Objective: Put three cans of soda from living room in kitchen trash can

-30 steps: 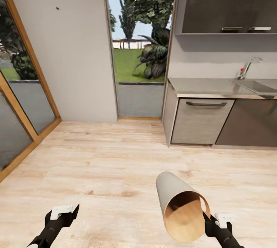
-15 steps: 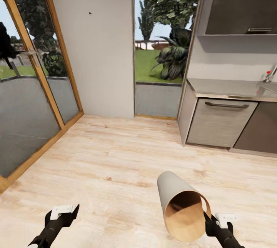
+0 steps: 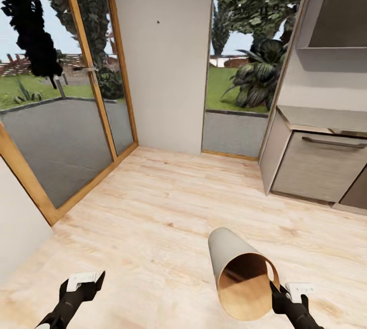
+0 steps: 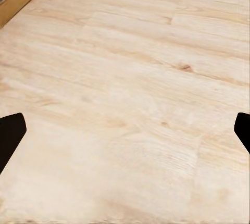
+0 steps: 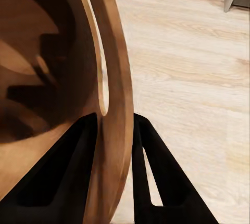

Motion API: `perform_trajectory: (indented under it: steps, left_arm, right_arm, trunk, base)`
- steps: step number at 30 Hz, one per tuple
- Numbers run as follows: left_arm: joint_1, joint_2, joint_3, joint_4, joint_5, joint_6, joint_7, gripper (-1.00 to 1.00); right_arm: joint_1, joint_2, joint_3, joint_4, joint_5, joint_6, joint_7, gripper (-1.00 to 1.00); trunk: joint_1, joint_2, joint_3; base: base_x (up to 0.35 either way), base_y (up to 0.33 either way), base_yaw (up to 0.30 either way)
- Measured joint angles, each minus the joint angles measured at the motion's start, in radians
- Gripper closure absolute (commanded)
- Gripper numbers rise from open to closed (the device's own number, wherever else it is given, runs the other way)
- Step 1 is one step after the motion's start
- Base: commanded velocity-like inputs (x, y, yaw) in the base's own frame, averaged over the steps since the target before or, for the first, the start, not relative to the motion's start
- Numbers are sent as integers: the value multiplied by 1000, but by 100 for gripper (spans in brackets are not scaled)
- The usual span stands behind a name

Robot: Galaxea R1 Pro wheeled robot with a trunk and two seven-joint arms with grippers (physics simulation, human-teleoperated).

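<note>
The tash can [image 3: 228, 253] hangs tilted above the wooden floor, low and right of centre in the head view, its coppery-brown mouth facing me. My right gripper [image 3: 274, 288] is shut on its rim, one finger inside and one outside. In the right wrist view the right gripper [image 5: 111, 126] pinches the rim of the tash can [image 5: 47, 73], whose inside is shadowed. My left gripper [image 3: 84, 281] hovers low at the left, open with nothing between its fingers. The left wrist view has the left gripper [image 4: 125, 130] over bare floor. The cans of soda are out of view.
Wood-framed glass doors [image 3: 76, 130] run along the left, with a white wall corner [image 3: 15, 227] nearer me. A white wall [image 3: 163, 64] and a tall window [image 3: 234, 94] stand ahead. A kitchen cabinet with a drawer [image 3: 316, 166] under a counter [image 3: 326, 117] is at the right.
The camera has turned left: the cabinet and sink slid off to the right and more of the glass doors came in. Both grippers and the tash can keep their places in the picture.
</note>
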Motion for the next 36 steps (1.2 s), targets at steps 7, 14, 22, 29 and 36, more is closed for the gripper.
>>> perform_trajectory:
  steps: [7,14,22,29,36]
  left_arm:
    - [0,0,0,0,0,0,-1,-100]
    - [0,0,0,0,0,0,-1,-100]
    - [0,0,0,0,0,0,0,-100]
    - [0,0,0,0,0,0,0,-100]
    - [0,0,0,0,0,0,0,-100]
  right_arm:
    - [0,0,0,3,0,0,0,100]
    - [0,0,15,7,0,-1,1,100]
    - [0,0,20,9,0,-1,-1,100]
    - [0,0,20,9,0,-2,-2,100]
    - [0,0,21,9,0,-1,-2,100]
  trunk:
    - [0,0,3]
    - [0,0,6]
    - [0,0,9]
    - [0,0,12]
    - [0,0,15]
  base:
    - [-274,187,258]
    - [-274,187,258]
    - [-274,187,258]
    - [-274,187,258]
    - [-274,188,258]
